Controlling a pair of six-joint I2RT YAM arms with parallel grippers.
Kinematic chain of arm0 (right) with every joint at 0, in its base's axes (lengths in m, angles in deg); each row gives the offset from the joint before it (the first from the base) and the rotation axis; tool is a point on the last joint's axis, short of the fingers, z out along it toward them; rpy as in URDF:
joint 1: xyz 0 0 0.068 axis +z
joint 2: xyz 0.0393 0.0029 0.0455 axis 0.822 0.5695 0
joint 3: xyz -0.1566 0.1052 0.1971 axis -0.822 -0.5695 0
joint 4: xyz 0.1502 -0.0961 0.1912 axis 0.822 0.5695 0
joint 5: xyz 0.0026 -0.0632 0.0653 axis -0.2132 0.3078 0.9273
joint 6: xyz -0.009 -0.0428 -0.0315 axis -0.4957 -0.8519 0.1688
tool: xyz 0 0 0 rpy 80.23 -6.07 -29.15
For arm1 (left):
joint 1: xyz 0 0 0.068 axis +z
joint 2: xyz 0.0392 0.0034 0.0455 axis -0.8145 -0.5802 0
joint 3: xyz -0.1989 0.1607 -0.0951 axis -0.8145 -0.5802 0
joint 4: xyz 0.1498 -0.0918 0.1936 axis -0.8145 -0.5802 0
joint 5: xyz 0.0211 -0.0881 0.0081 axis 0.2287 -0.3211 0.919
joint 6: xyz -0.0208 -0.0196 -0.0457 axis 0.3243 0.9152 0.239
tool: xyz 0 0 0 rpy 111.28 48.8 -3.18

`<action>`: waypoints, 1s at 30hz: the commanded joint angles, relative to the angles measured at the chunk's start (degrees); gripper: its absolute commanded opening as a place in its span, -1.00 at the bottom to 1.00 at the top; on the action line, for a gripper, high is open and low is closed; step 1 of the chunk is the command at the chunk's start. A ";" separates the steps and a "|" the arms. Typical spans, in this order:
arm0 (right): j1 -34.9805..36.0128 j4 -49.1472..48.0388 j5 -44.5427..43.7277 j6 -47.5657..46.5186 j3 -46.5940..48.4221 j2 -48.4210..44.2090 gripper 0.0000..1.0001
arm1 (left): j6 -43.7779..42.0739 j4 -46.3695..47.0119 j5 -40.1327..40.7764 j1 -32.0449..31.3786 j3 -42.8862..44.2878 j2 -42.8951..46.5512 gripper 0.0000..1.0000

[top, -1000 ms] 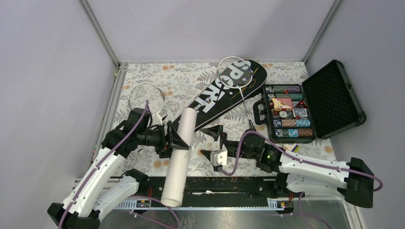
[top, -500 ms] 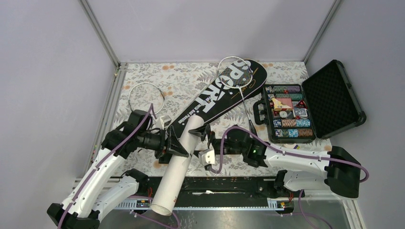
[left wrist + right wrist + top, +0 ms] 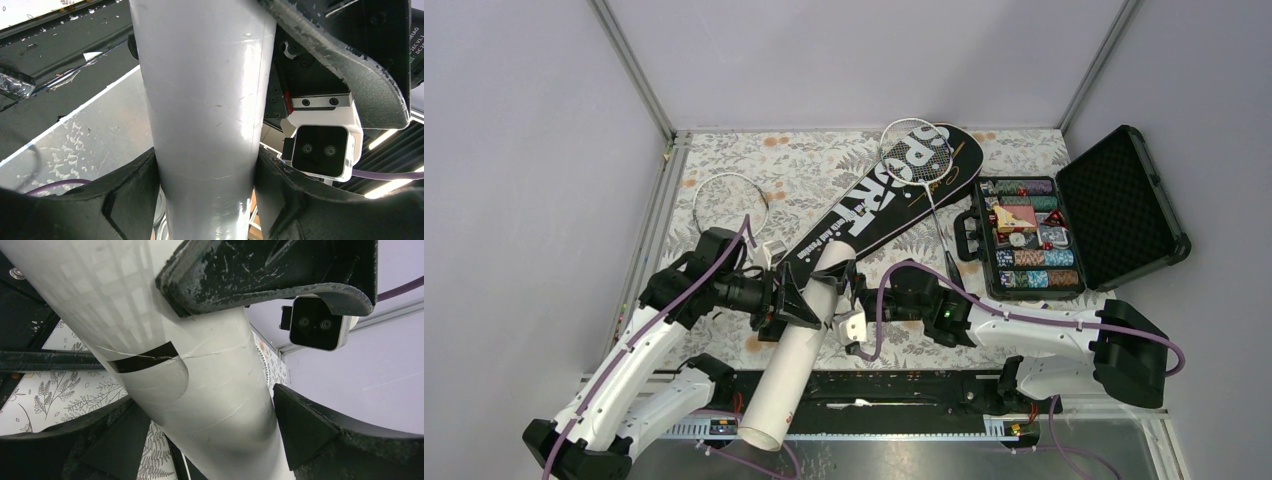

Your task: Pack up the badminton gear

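In both wrist views the tube (image 3: 205,115) runs off the picture edges, so its ends are unseen. From above, the tube's far end covers the narrow end of the racket bag (image 3: 884,195). Left of the tube, the left arm (image 3: 639,350) hides the handle of a racket (image 3: 729,203). Just right of the tube, it cannot be told whether the right claw (image 3: 848,298) actually presses it.

Black hard case (image 3: 1119,205) at right side of table (image 3: 814,165), lid open and laid back to the right, dark lining showing. Base holds rows of coloured poker chips (image 3: 1029,258). Handle faces left. Table surface floral-printed. 2 metal posts (image 3: 629,65) flank back wall.
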 commanded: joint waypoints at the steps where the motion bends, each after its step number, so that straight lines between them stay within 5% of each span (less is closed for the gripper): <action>1: -0.08 -1.18 0.68 -1.36 2.43 0.34 0.85 | 0.56 2.80 -1.87 -0.24 2.26 0.55 -0.19; 14: -0.08 -5.53 -2.09 5.09 0.76 -1.43 0.44 | 6.80 8.19 0.29 -0.20 -0.80 5.61 0.03; 28: -0.08 -8.86 -9.40 8.32 -6.65 -6.70 0.22 | 7.61 10.60 4.12 -0.20 1.98 6.18 0.96; 30: -0.03 -8.82 -10.65 8.36 -7.92 -7.87 0.21 | 7.23 10.59 5.18 -0.20 2.11 6.29 0.97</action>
